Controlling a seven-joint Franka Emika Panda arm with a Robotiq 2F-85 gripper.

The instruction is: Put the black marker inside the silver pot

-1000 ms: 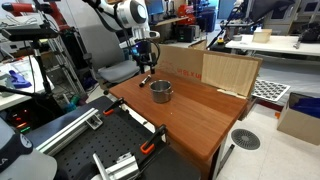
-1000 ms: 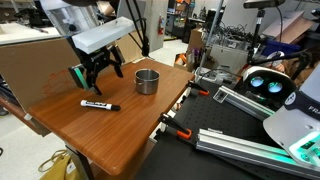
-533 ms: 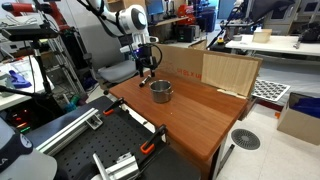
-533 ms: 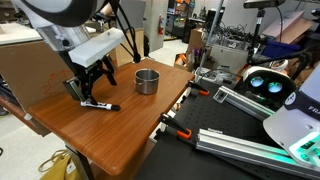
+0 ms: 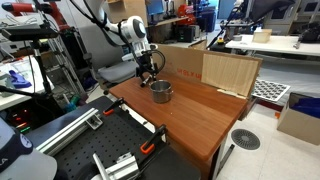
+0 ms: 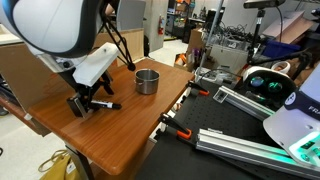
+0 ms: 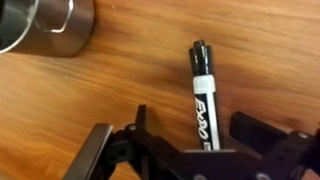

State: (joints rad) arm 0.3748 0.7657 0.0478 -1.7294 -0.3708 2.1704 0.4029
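Wooden tabletop (image 6: 135, 120), claw (image 7: 193, 124) low astride black marker (image 7: 202, 95)

Black marker (image 7: 201, 95): black cap and far end, a mostly white barrel, black lettering along the barrel.
Silver pot (image 7: 45, 25): shiny grey metal with pale streaked highlights. In an exterior view the silver pot (image 6: 147, 82) is dark inside.
Table (image 7: 110, 80): warm reddish-brown wood with fine darker grain lines.
Gripper (image 7: 190, 145): black.
Arm (image 6: 55, 30): white casing.
Cardboard panel (image 5: 230, 70): plain tan.
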